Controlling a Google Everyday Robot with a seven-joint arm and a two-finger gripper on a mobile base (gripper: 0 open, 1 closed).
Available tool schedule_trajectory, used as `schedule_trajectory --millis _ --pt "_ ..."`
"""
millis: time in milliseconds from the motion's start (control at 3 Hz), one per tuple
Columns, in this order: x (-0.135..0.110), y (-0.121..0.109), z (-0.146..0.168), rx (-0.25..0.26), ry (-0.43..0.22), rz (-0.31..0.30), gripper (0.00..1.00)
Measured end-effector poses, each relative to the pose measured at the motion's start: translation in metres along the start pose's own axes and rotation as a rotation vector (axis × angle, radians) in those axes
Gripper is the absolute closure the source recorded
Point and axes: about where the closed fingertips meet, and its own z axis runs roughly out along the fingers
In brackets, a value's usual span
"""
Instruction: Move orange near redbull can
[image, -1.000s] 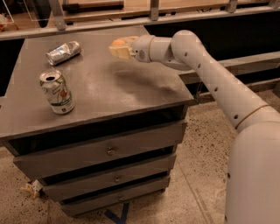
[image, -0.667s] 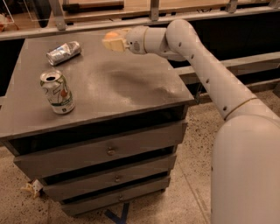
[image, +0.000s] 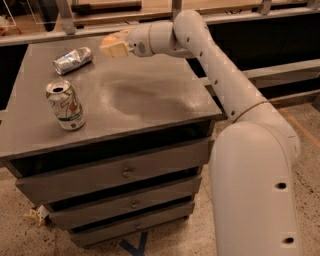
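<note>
My gripper (image: 111, 46) is held above the far part of the grey cabinet top (image: 145, 100), shut on the orange (image: 110, 39), whose orange surface shows between the pale fingers. The redbull can (image: 73, 60), slim, silver and crumpled, lies on its side at the far left of the top. The gripper with the orange is a short way to the right of that can and slightly above it.
A wider white can (image: 65, 105) with green and red markings stands upright at the front left of the top. The cabinet has drawers (image: 125, 172) below. A rail and dark shelving run behind it. My white arm (image: 220, 80) reaches over the right side.
My gripper has carried the orange leftward across the back of the cabinet top, closer to the crumpled silver can. Both cans have stayed put.
</note>
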Motion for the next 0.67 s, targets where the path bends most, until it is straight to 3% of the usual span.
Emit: schedule_trajectory --millis 333,667 --pt "0.003 0.011 0.019 -0.032 0.031 -0.026 1.00" --pt "0.003 0.018 0.031 0.004 0.087 -0.071 1.00"
